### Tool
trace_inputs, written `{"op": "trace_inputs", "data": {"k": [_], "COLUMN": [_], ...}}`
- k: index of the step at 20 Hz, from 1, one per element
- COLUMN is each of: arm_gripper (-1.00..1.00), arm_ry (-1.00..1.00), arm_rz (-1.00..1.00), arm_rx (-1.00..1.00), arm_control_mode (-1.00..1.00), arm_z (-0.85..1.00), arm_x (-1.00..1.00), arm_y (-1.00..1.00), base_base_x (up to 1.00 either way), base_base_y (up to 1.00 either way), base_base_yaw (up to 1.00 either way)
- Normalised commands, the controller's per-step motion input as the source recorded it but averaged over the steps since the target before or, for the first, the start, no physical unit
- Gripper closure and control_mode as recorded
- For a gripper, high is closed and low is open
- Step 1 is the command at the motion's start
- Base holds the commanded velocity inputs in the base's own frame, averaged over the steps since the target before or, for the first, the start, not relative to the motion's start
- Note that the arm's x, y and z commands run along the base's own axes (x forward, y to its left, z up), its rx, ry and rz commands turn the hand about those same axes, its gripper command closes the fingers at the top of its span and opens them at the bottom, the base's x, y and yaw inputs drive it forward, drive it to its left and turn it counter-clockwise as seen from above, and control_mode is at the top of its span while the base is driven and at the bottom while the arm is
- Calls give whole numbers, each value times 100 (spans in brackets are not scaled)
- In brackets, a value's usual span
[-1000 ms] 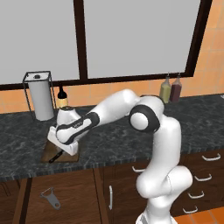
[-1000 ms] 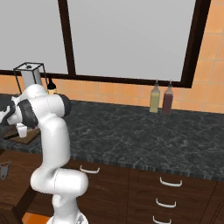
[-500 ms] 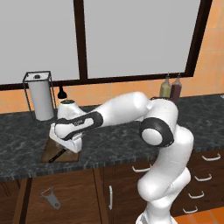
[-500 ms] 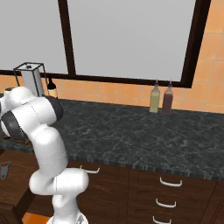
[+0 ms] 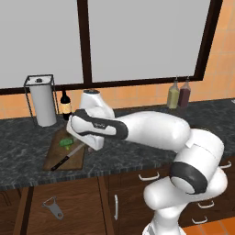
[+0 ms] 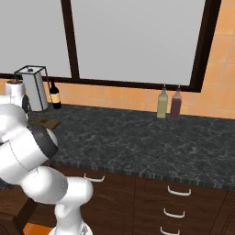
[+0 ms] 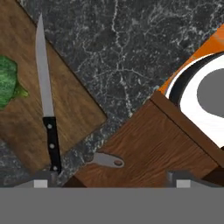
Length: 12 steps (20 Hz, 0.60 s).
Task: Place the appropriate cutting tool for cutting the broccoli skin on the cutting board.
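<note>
From where I sit, the knife (image 7: 47, 105) lies flat on the cutting board (image 7: 74, 103), its silvery blade running up along the board and its black handle reaching the board's near edge in the hand view. In the left base view I see the same knife (image 5: 68, 156) slanting across the cutting board (image 5: 77, 161), handle toward the front edge of the dark speckled tabletop (image 5: 27, 151). The broccoli (image 7: 8, 86) sits on the board just beside the blade, not touching it as far as I can tell; in the left base view the broccoli (image 5: 66, 142) is at the board's far end. The gripper (image 7: 109, 179) hangs above the tabletop edge with its jaws spread wide apart and nothing between them, the two tips well to either side of the hand view. The arm's hand hovers over the right side of the board in the left base view. Below the tabletop edge a grey peeler (image 5: 53, 207) lies down in front of the brown cabinet fronts (image 5: 64, 197). At the back of the tabletop stand a paper towel holder (image 5: 40, 100), a dark bottle (image 5: 66, 105) beside it, and two more bottles (image 5: 179, 92) well off to the right under the window.
</note>
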Motion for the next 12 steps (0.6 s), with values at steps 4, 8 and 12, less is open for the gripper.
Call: {"op": "trace_inputs", "data": {"k": [4,8,12], "arm_gripper": [-100,-100,-100], "arm_ry": [0,-3,-7], "arm_rz": [0,0,0], "arm_rx": [0,0,0], "arm_control_mode": [-100,-100,-100], "arm_z": [65,59,40], "arm_x": [0,0,0], "arm_y": [-81,-91,-97], "base_base_x": [0,0,0], "base_base_y": [0,0,0], "base_base_yaw": [0,0,0]}}
